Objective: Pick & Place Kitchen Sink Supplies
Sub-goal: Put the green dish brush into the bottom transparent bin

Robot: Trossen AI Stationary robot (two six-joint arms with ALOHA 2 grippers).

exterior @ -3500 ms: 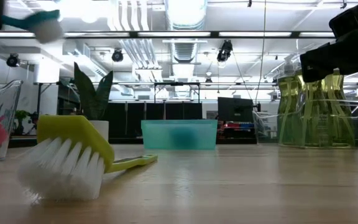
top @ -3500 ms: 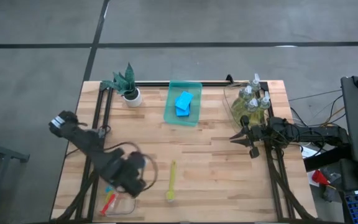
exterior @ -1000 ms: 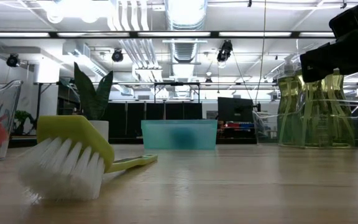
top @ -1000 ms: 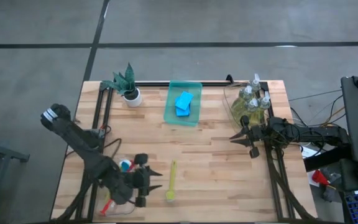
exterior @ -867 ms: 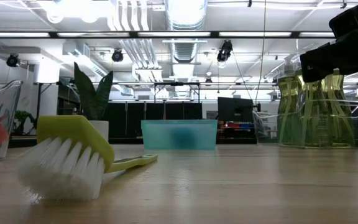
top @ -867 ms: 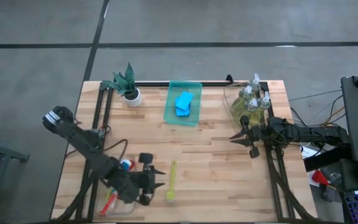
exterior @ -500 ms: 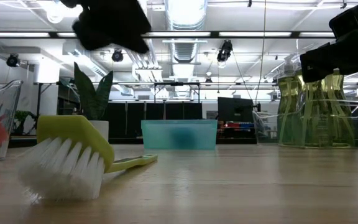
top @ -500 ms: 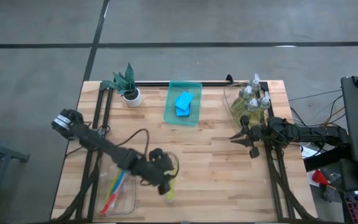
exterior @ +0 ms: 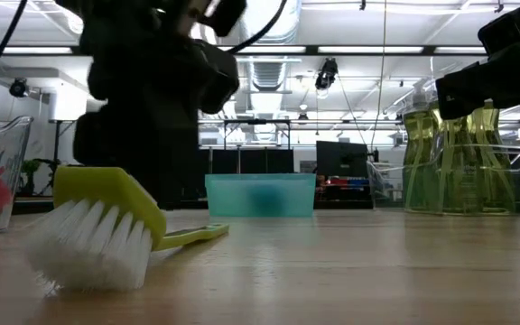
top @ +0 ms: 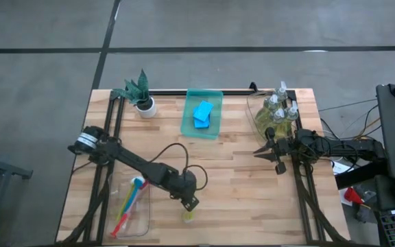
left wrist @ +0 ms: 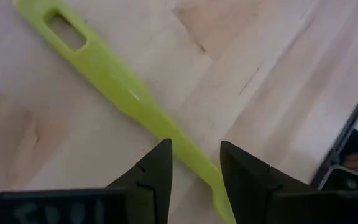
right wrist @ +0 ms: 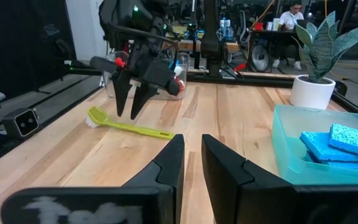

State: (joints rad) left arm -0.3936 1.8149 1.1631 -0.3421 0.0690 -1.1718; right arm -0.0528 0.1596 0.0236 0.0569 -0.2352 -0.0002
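A yellow-green brush (top: 186,217) lies flat on the table near its front edge, bristle head (exterior: 93,244) toward the near side. My left gripper (left wrist: 194,158) hangs over the slim handle (left wrist: 117,81), pointing steeply down. It is open, with one finger on each side of the handle and not touching it. It also shows in the right wrist view as my left gripper (right wrist: 129,112) above the brush (right wrist: 129,129). My right gripper (top: 266,149) waits level at the table's right side, its fingers a narrow gap apart with nothing between them.
A clear tray (top: 145,221) at the near left holds red, yellow and blue brushes. At the far middle, a green tray (top: 214,127) holds blue sponges (top: 202,113). Soap bottles (top: 276,110) stand in a clear tray far right. A potted plant (top: 141,92) stands far left.
My left gripper has swung from beside the clear tray toward the table's right, come down over the yellow-green brush's handle, and rolled about its own axis. The brush has stayed where it was.
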